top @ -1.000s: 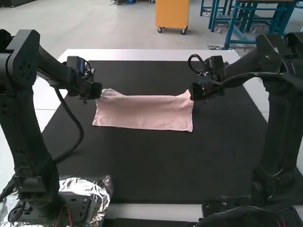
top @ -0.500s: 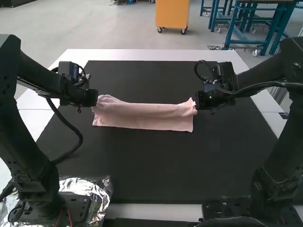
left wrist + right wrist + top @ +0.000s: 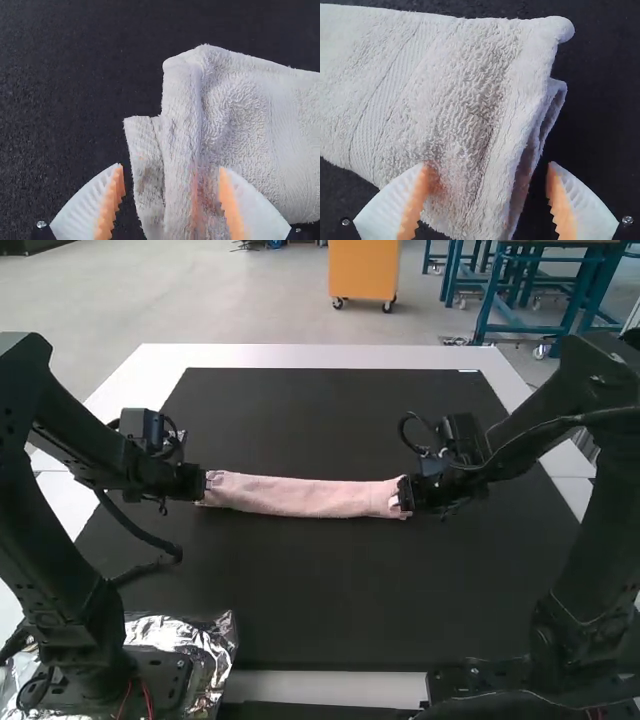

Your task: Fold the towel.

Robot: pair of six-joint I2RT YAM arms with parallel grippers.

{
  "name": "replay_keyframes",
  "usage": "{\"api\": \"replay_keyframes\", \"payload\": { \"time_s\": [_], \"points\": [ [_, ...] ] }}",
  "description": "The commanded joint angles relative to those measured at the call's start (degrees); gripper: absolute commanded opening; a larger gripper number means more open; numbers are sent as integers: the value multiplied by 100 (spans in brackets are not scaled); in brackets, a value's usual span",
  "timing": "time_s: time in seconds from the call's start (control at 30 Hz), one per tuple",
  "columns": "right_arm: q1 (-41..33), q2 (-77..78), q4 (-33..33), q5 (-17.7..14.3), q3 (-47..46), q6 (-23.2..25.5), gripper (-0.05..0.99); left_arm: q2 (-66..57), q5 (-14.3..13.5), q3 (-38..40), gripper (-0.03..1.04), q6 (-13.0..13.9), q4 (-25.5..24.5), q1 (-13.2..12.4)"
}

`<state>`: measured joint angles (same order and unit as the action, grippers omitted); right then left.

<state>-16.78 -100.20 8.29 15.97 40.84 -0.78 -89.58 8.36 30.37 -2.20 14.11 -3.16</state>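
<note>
The pink towel lies on the dark mat as a narrow folded strip running crosswise. At its left end is my left gripper, at its right end my right gripper. In the left wrist view my left gripper stands open over the towel's end, where stacked layers of the towel show between and beyond its fingers. In the right wrist view my right gripper is also open, with the layered end of the towel between its fingers.
The black mat stretches in front of and behind the towel on the white table. Crinkled foil lies by the left arm's base. Both arms reach in from the sides.
Both grippers have moved toward the arms' bases, and the towel's far edge has come over with them. The towel has gone from a wider rectangle to a narrow strip.
</note>
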Motion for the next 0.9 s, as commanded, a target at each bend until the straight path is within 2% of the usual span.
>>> {"api": "replay_keyframes", "payload": {
  "time_s": [0.0,0.03,0.13,0.2,0.33,0.4,0.73,0.8,0.83,0.87],
  "points": [
    [-36,27,-153,-76,205,60,84,37,-98,-49,99,18,31,-62],
    [-36,54,-258,-76,293,69,89,46,-80,-49,99,18,39,-53],
    [-63,133,-372,-76,495,113,90,72,-80,4,98,-18,48,-141],
    [-80,141,-372,-76,583,130,90,81,-45,74,98,-132,74,-273],
    [-151,106,-328,-120,601,130,90,81,219,250,97,-404,57,-607],
    [-177,54,-249,-190,565,139,90,81,280,312,97,-431,31,-695],
    [-256,-562,102,-252,530,113,89,169,307,452,97,-483,4,-730],
    [-291,-685,216,-261,513,113,83,231,307,479,97,-501,4,-721],
    [-300,-737,234,-261,504,86,72,266,307,496,97,-519,4,-721],
    [-309,-799,243,-243,504,51,53,310,307,514,97,-527,4,-721]
  ]
}}
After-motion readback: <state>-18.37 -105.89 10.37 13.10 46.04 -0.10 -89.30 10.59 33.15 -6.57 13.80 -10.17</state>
